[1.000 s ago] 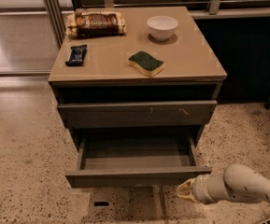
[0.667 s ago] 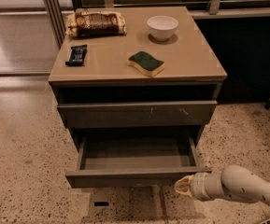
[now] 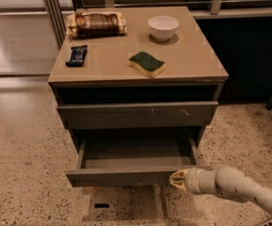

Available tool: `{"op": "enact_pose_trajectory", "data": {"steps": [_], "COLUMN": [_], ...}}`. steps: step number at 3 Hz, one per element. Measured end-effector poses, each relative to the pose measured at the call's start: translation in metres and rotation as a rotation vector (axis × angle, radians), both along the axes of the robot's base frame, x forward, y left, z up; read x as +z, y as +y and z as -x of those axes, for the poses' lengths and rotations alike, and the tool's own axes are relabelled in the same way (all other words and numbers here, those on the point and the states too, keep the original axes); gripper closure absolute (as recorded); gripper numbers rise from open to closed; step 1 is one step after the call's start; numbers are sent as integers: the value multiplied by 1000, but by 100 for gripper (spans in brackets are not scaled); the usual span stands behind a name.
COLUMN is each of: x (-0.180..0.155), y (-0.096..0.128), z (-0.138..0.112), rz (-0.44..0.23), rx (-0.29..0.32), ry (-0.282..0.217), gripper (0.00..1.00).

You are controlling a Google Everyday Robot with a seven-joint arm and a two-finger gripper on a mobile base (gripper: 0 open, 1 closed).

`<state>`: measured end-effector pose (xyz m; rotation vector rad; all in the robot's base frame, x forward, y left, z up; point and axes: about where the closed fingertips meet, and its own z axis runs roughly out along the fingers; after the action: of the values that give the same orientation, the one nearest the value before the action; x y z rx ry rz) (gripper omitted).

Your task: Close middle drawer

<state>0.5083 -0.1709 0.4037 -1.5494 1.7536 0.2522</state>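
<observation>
Clearly open, the wide, shallow grey-brown middle drawer [image 3: 131,175] stands pulled well out of the cabinet, its grey inside bare and its plain, handleless front facing the camera. Above it sits the similar drawer with small white scuffs [image 3: 138,113], almost fully in. The robot's pale, yellow-tipped gripper [image 3: 177,179] comes in from the lower right on a white arm and lies at the right end of the open drawer's front, touching it or just beside it; which one is unclear, but the pincer is pressed together.

The drawer looks rigid and, being empty, probably light, so it should slide back on its runners under a modest push. With no handle, nothing needs gripping: the flat front is the place to press. A push this far to the right could skew the drawer in its runners, so contact nearer the middle seems safer.

On the tan cabinet top rest a white bowl [image 3: 163,27], a green-and-yellow sponge [image 3: 147,63], a brown snack bag [image 3: 96,23] and a dark blue bar [image 3: 76,55].
</observation>
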Motion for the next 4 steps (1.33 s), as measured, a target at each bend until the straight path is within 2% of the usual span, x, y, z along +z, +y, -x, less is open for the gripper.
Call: {"op": "enact_pose_trajectory", "data": {"steps": [2, 3, 4], "x": [-8, -2, 7], "y": [-1, -7, -11], "z": [-49, -78, -107], "rz": [-18, -2, 20], "rx": [-33, -60, -75], "ry": [-155, -208, -237], "gripper": [100, 100, 100]}}
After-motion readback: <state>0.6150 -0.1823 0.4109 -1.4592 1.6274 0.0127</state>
